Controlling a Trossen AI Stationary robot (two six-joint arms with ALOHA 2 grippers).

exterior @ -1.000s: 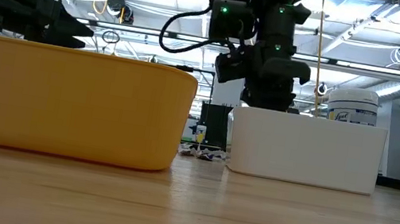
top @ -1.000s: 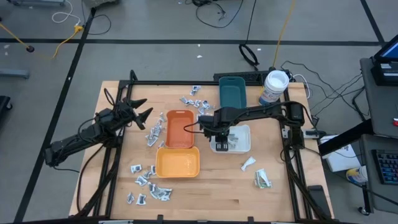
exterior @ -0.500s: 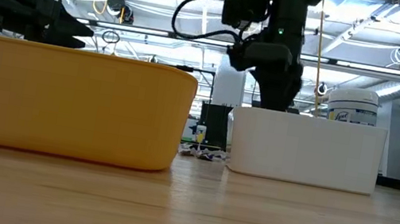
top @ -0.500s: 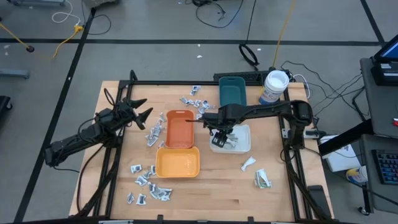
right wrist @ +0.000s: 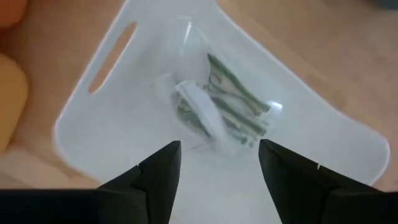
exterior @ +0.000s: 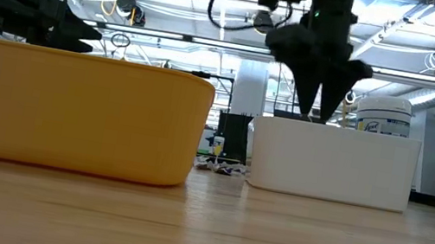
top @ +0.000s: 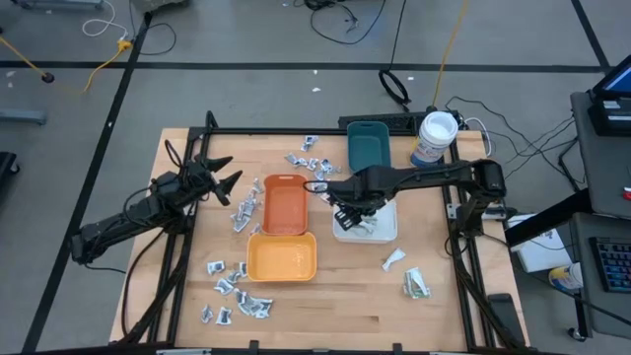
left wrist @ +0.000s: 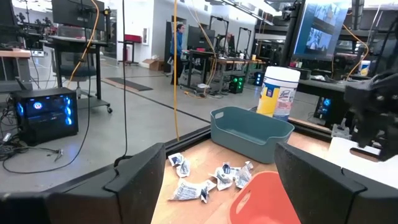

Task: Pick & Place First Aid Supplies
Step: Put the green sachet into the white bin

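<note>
1. The white tray (top: 380, 225) sits right of centre on the worktop (top: 345, 296). The right wrist view shows a small heap of pale green-white strips (right wrist: 227, 112) lying in its middle, with a white packet across them.
2. The orange tray (top: 284, 204) stands left of the white one, and nothing can be made out inside it from above.
3. The yellow tray (top: 282, 258) lies just in front of the orange tray, touching or nearly touching it; its inside also looks bare.
4. The teal tray (top: 369, 145) sits at the back edge. Beside it stands a white tub (top: 435, 137) with a blue label.
5. The right hand (top: 353, 214) hovers over the white tray, pointing down into it. Its fingers (right wrist: 157, 171) stand spread apart, with nothing between them; the strips lie loose below, clear of the tips.
6. The left hand (top: 225, 174) waits over the left side of the worktop, fingers spread wide and holding nothing.
7. Silvery-white sachets (top: 238, 212) lie loose left of the orange tray. More lie behind it near the teal tray (top: 306, 161) and by the front-left corner (top: 235, 291). A few green-white packets (top: 414, 283) rest to the front right.
</note>
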